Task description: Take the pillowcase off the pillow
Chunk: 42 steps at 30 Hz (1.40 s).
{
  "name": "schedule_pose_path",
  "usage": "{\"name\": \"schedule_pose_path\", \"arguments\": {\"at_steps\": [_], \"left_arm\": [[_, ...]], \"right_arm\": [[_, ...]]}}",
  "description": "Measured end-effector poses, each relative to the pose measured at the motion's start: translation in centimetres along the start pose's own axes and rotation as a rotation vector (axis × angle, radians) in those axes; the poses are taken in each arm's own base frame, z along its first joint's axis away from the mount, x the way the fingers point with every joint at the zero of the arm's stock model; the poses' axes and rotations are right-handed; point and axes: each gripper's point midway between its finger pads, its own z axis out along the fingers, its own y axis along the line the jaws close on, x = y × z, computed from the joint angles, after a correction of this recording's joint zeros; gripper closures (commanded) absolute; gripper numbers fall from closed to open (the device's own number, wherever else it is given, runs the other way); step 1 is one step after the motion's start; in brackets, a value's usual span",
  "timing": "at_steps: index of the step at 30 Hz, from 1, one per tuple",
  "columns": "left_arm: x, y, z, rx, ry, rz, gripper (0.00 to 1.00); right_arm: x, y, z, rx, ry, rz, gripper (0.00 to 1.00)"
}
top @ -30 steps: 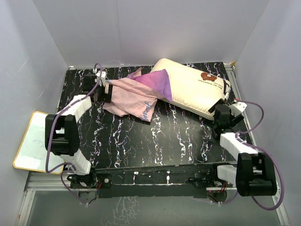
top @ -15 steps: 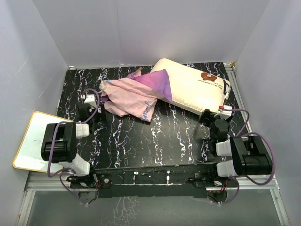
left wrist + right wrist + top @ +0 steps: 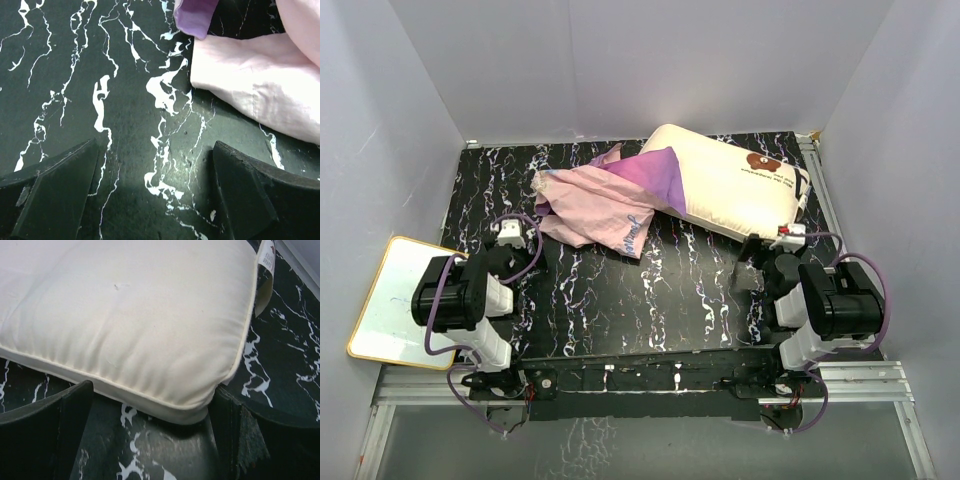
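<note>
The cream pillow [image 3: 730, 190] with its brown bear face lies at the back right of the black marbled table. The pink-purple pillowcase [image 3: 595, 205] lies crumpled to its left, and its purple part overlaps the pillow's left end. My left gripper [image 3: 512, 252] is open and empty just near-left of the pillowcase. In the left wrist view the gripper [image 3: 155, 165] is low over bare table, with the pillowcase's pale pink edge [image 3: 250, 85] ahead to the right. My right gripper [image 3: 767, 262] is open and empty in front of the pillow's near right corner [image 3: 150, 330], its right finger touching it [image 3: 152, 412].
A white board [image 3: 390, 300] lies off the table's left edge. White walls close in the back and both sides. The pillow's tag [image 3: 265, 255] hangs at its right corner. Both arms are folded near their bases at the table's [image 3: 650, 290] near edge.
The left arm has pulled back toward its base. The left gripper has left the pillowcase's left edge and the right gripper has moved left at the pillow's corner. Pillow and pillowcase have not moved.
</note>
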Motion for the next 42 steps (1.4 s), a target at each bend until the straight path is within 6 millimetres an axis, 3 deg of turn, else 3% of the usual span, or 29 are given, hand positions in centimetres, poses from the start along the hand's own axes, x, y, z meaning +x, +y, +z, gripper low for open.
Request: {"name": "schedule_pose_path", "arguments": {"at_steps": [5,14,42], "left_arm": [[-0.8,0.0,0.7,0.001,-0.013,-0.003,0.03],[-0.7,0.0,0.7,0.001,-0.011,-0.003,0.03],[-0.7,0.0,0.7,0.001,-0.01,-0.004,0.03]], "right_arm": [[-1.4,0.8,2.7,-0.033,-0.004,-0.032,0.02],[0.0,1.5,2.5,-0.088,0.054,-0.081,0.02],[0.1,1.7,2.4,-0.104,0.057,-0.088,0.02]]}}
